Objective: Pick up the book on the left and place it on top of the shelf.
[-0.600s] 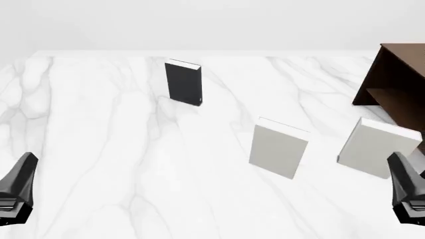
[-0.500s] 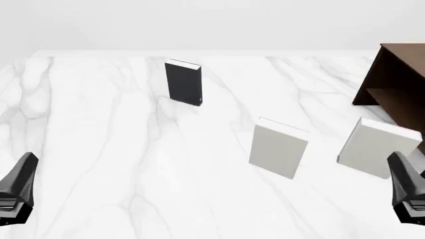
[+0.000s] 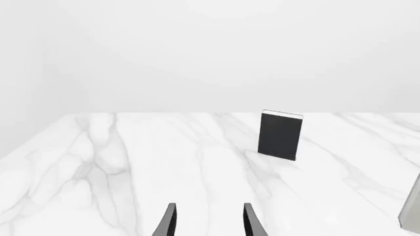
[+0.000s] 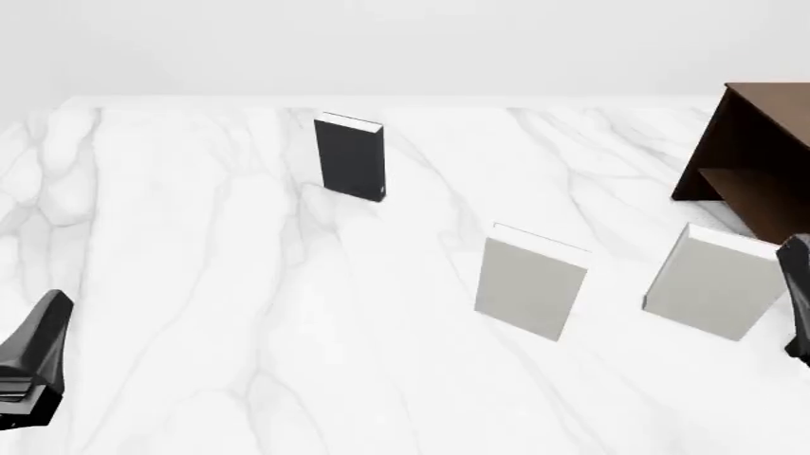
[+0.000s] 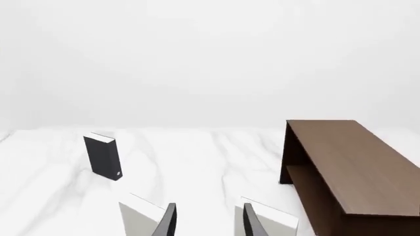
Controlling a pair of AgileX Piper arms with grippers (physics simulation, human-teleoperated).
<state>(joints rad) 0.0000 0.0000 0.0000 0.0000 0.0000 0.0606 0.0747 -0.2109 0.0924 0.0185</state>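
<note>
Simulated tabletop scene: white marble table (image 4: 228, 313) against a blank pale backdrop.

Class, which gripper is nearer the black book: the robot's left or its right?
Left. The left gripper is nearer the black book, well short of it at the table's near-left. The right gripper sits far right, by the shelf.

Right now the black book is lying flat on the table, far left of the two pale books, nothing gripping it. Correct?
Not quite. The black book stands upright on the table, not flat; the front view shows it on its bottom edge. The rest holds: it is left of and beyond the two pale books, and neither end effector touches it.
</note>
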